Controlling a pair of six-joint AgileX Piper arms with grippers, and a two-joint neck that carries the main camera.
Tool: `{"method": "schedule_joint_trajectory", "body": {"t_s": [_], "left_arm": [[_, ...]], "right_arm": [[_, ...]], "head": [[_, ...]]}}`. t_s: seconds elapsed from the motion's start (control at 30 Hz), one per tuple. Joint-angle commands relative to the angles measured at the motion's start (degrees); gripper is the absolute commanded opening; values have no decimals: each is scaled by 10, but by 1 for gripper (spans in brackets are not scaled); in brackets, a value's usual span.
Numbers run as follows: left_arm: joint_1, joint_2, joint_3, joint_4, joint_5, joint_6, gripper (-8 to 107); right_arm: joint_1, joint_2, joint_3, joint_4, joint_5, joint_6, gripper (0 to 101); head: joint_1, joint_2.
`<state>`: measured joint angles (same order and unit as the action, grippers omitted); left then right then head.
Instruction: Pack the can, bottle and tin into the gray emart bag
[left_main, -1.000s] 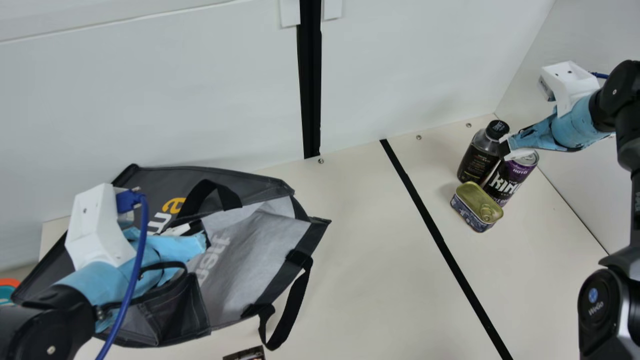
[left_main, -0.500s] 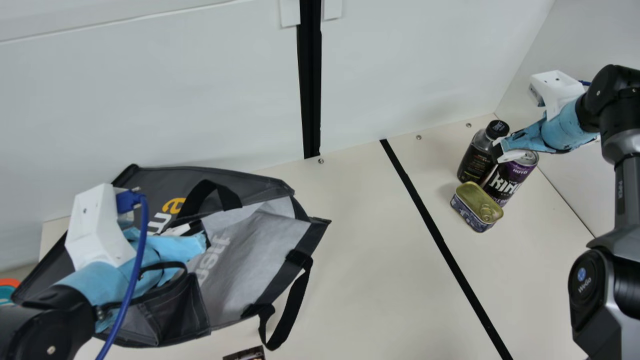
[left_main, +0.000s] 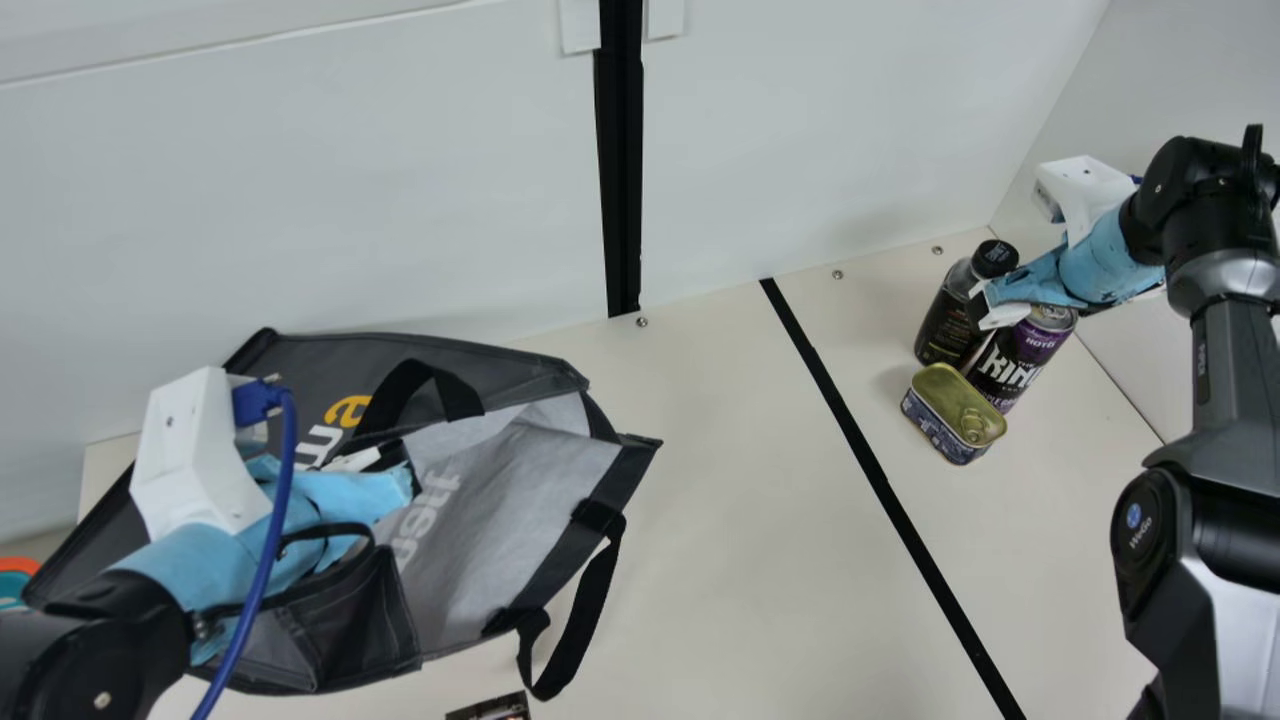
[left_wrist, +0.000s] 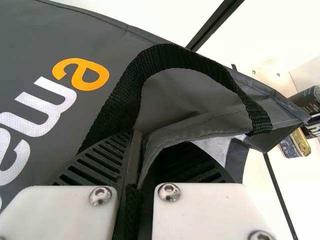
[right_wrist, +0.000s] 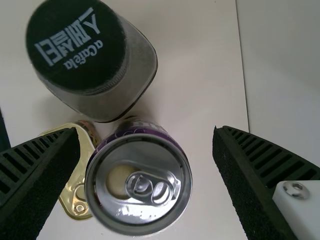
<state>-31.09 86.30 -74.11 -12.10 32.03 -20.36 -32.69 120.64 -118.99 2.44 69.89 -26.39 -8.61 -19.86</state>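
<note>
Right gripper (left_main: 992, 303): fingers (right_wrist: 37, 175) parted and holding nothing, one to either side of the can's top in the right wrist view, above the desk (left_main: 760, 520). Left gripper (left_main: 388, 490): fingers (left_wrist: 100, 162) clenched on the fabric edge of the gray emart bag (left_main: 525, 490), a black handle (left_wrist: 167, 55) arching beside them in the left wrist view. Can (left_main: 1010, 365): one, purple and black, silver lid with pull tab, upright on the desk under the right fingers. Bottle (left_main: 945, 325): one, dark label, black cap, upright just beside the can, toward the wall. Tin (left_main: 955, 408): one, oblong, gold lid with ring pull, patterned sides, flat on the desk just beside can and bottle, lid up. All three stand outside the bag and well apart from it. Bag: dark gray, pale lining showing at the open mouth, lying toward the desk's left side in the main view; a second black handle (left_main: 590, 610) hangs down onto the desk from the mouth's near side. Blue cable (left_main: 272, 550): one, running from the left wrist's white camera mount (left_main: 190, 450). Black line (left_main: 880, 480): one, across the desk between bag and tin. Small dark item (left_main: 490, 708): one, partly cut off at the main view's lower edge.
</note>
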Motion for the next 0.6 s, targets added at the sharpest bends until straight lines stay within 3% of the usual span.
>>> {"method": "schedule_joint_trajectory", "body": {"t_s": [0.0, 0.2, 0.57], "left_arm": [[0, 0, 0, 0, 0, 0, 10], [0, 0, 0, 0, 0, 0, 10], [0, 0, 0, 0, 0, 0, 10]], "right_arm": [[0, 4, -1, -1, 0, 0, 91], [2, 17, -4, -4, 0, 0, 91], [7, 25, -2, -18, 0, 7, 17]], "head": [[-14, -1], [-14, -1], [-14, -1]]}}
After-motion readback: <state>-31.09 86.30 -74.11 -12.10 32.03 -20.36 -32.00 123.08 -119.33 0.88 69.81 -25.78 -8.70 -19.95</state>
